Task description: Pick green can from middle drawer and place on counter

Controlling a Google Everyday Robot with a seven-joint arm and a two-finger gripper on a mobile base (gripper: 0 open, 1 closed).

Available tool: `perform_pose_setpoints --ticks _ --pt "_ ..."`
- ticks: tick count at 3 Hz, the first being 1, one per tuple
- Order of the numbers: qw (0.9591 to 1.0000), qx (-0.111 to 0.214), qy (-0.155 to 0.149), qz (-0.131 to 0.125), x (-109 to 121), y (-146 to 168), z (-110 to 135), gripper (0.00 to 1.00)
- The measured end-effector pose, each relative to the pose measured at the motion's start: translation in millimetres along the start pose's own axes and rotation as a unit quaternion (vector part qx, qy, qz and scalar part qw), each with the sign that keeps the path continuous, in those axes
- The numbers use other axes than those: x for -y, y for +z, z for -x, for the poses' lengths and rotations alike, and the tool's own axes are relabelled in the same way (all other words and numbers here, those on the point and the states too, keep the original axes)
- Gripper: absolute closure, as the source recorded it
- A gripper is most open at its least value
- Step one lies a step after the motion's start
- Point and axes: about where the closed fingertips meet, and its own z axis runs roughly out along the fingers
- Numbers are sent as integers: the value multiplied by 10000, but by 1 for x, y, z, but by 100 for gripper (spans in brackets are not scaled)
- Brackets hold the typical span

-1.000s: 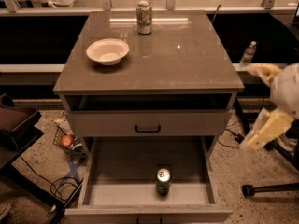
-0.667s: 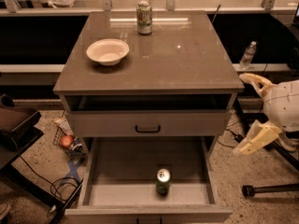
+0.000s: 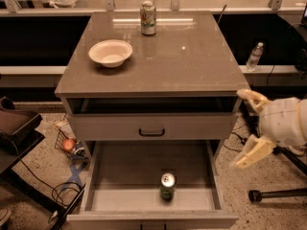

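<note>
Camera view showed the green can point(image 3: 167, 186) standing upright in the pulled-out middle drawer point(image 3: 124, 171), near its front wall and about midway between the side walls. The hand point(image 3: 239, 129) hung off the cabinet's right side, level with the closed-looking drawer front point(image 3: 110, 127) above, its two pale fingers point(image 3: 253, 98) spread wide apart and gripping nothing, well apart from the can. On the tabletop point(image 3: 192, 66) sat a white bowl point(image 3: 110, 52) at the left and a paler can point(image 3: 148, 17) at the back edge.
</note>
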Motion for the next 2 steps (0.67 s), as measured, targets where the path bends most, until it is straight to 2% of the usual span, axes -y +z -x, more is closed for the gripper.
perform_pose_setpoints --ticks 1,2 --pt "9973 508 465 267 -37 57 -35 0" --pt "9897 1067 867 398 -74 115 -67 0"
